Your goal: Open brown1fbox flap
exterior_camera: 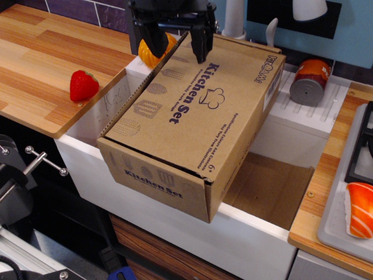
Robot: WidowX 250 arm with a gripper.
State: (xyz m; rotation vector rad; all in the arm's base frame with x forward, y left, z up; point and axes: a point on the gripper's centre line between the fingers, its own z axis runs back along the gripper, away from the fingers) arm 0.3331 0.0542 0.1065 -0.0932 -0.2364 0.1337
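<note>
My hand [178, 48] hangs spread wide over the far left corner of the brown1fbox [192, 122], one finger on either side of the flap's raised edge, pinching nothing. The flap [201, 108], printed "Kitchen Set" with the chef hat, stretches away below my hand toward the near end, lying almost shut on the box. The box sits tilted across the white sink [233, 236]. Just behind my left finger is an orange pumpkin-like toy [152, 58]. A strawberry [83, 86] lies well off to the left on the wooden desk [41, 64]. A can [310, 81] rests far to the right.
</note>
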